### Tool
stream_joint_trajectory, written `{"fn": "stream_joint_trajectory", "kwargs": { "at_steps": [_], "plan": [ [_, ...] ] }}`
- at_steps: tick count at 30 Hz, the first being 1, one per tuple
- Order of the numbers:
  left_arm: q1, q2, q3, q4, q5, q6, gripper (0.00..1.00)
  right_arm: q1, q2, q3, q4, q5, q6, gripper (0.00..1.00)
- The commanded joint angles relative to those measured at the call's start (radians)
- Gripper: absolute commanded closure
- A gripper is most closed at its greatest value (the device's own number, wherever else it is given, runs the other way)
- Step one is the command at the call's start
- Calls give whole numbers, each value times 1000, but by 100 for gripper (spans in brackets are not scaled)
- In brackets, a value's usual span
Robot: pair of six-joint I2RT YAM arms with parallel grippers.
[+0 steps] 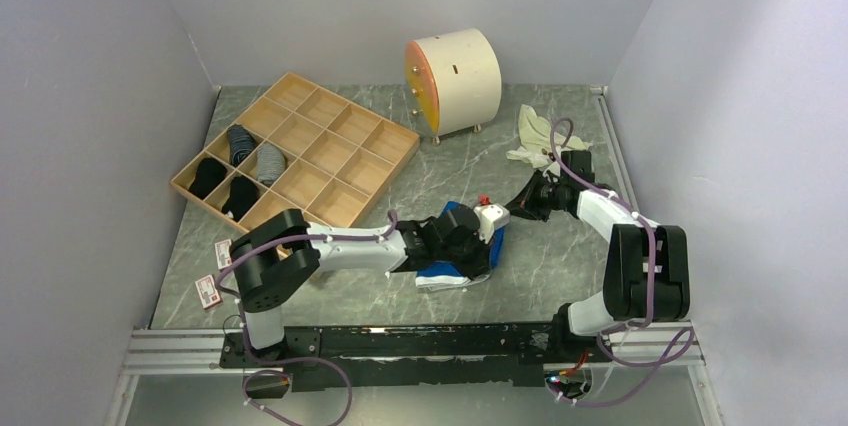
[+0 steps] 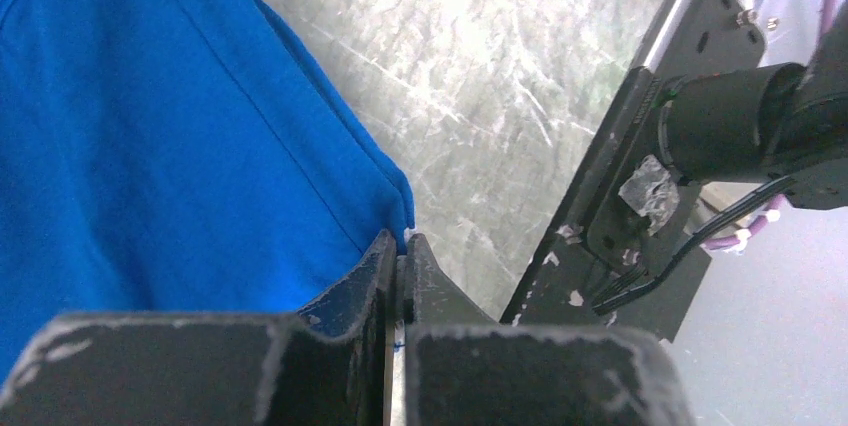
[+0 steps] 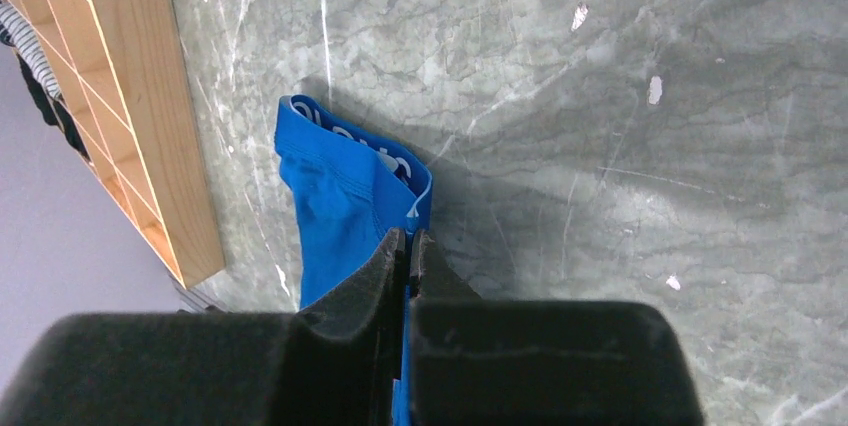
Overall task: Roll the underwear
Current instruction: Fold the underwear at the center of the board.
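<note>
The blue underwear (image 1: pixel 452 216) lies bunched in the middle of the table, with a white-edged part (image 1: pixel 440 279) toward the near side. My left gripper (image 1: pixel 483 261) reaches over it from the left. In the left wrist view the blue cloth (image 2: pixel 150 126) fills the left side, and the left gripper (image 2: pixel 400 246) is shut on its edge. My right gripper (image 1: pixel 507 209) comes in from the right. In the right wrist view the right gripper (image 3: pixel 408 241) is shut on the underwear (image 3: pixel 340 186), whose lettered waistband (image 3: pixel 350 136) is at the far end.
A wooden compartment tray (image 1: pixel 345 141) with dark and striped socks (image 1: pixel 240 146) sits at the back left. A round white drum with an orange face (image 1: pixel 455 81) stands at the back. A white cloth (image 1: pixel 535 136) lies back right. Paper tags (image 1: pixel 208 291) lie near left.
</note>
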Motion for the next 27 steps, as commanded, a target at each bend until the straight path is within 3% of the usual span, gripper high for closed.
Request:
{"fn": "stream_joint_trajectory", "kwargs": {
  "at_steps": [1, 5, 13, 27],
  "plan": [
    [0, -47, -44, 116, 63, -66, 95, 11, -37, 57, -48, 41, -8, 100],
    [18, -83, -126, 211, 63, -127, 95, 39, -45, 96, -101, 100, -9, 100],
    [88, -146, -319, 468, 91, -289, 95, 219, -12, 218, -195, 303, 30, 100],
    [188, -226, -557, 648, 126, -441, 95, 391, 145, 408, -273, 457, 81, 100]
  ]
}}
